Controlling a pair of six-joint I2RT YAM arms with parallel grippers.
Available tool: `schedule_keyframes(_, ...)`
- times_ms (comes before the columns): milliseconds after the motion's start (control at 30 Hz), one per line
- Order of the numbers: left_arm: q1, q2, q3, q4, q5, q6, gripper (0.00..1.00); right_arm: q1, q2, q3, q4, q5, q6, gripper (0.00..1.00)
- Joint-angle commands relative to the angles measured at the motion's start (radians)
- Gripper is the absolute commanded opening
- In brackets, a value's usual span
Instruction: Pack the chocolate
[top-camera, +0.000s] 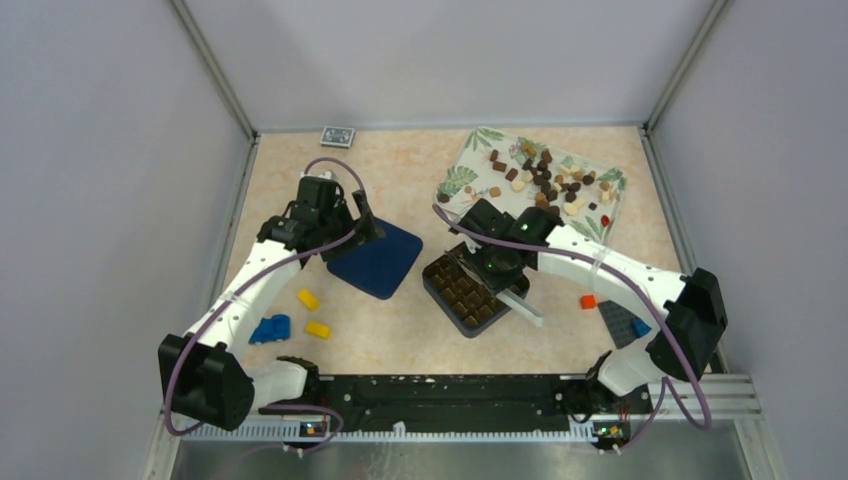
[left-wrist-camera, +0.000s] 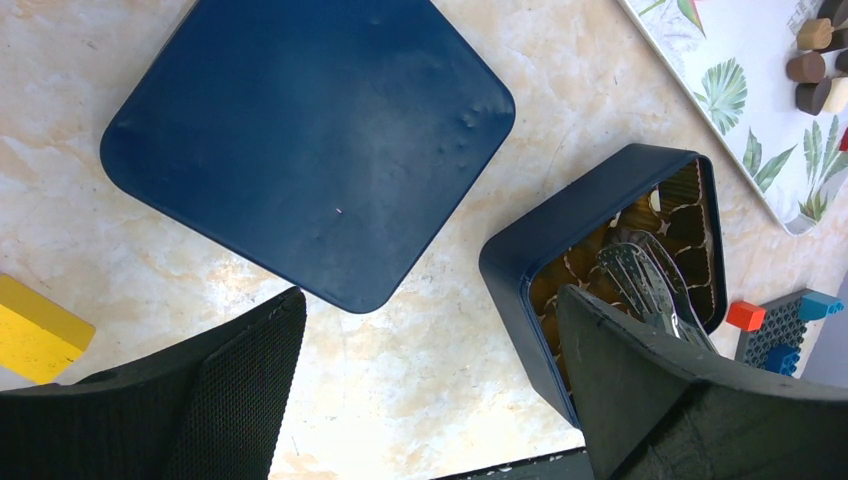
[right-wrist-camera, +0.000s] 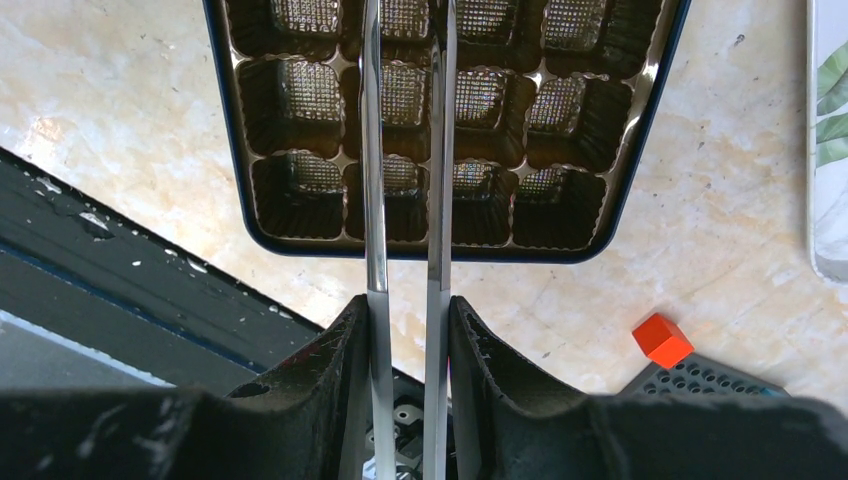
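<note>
Many small brown and cream chocolates (top-camera: 548, 178) lie on a leaf-patterned tray (top-camera: 478, 150) at the back right. A dark blue box (top-camera: 463, 292) with a brown cell insert (right-wrist-camera: 450, 100) stands mid-table; its cells look empty in the right wrist view. My right gripper (right-wrist-camera: 408, 310) is shut on metal tongs (right-wrist-camera: 405, 200), whose arms reach over the box. The tongs' tips (left-wrist-camera: 640, 275) show inside the box (left-wrist-camera: 560, 240) in the left wrist view. The box's blue lid (top-camera: 377, 258) lies flat to the left. My left gripper (left-wrist-camera: 430, 370) is open and empty, above the lid (left-wrist-camera: 310, 140).
Two yellow bricks (top-camera: 312, 312) and a blue brick (top-camera: 270, 328) lie at the front left. A red brick (top-camera: 588, 301), a dark baseplate (top-camera: 625, 322) and a small blue brick (top-camera: 640, 327) lie at the front right. A small card (top-camera: 337, 135) lies by the back wall.
</note>
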Motion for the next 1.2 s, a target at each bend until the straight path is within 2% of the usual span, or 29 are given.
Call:
schedule_keyframes(0, 0.006, -0.028, -0.003, 0.017, -0.001, -0.001, 0.99, 0.016, 0.006, 0.021, 0.034, 0.015, -0.014, 0.17)
schedule_keyframes(200, 0.007, -0.025, -0.006, 0.02, 0.0, -0.002, 0.99, 0.017, 0.011, 0.018, 0.03, 0.015, -0.015, 0.3)
schedule_keyframes(467, 0.007, -0.025, -0.008, 0.023, 0.003, 0.001, 0.99, 0.019, 0.003, 0.03, 0.027, 0.023, -0.01, 0.38)
schedule_keyframes(600, 0.007, -0.027, -0.008, 0.023, 0.006, 0.001, 0.99, 0.019, -0.011, 0.047, 0.028, 0.033, -0.005, 0.37)
schedule_keyframes(800, 0.007, -0.031, -0.011, 0.022, 0.006, -0.001, 0.99, 0.016, -0.063, 0.132, 0.045, 0.099, 0.006, 0.31)
schedule_keyframes(900, 0.008, -0.039, -0.009, 0.022, 0.006, -0.005, 0.99, -0.025, -0.059, 0.161, 0.073, 0.1, 0.014, 0.3)
schedule_keyframes(1167, 0.009, -0.068, -0.017, 0.015, 0.002, -0.011, 0.99, -0.167, 0.125, 0.275, 0.161, 0.066, -0.012, 0.29)
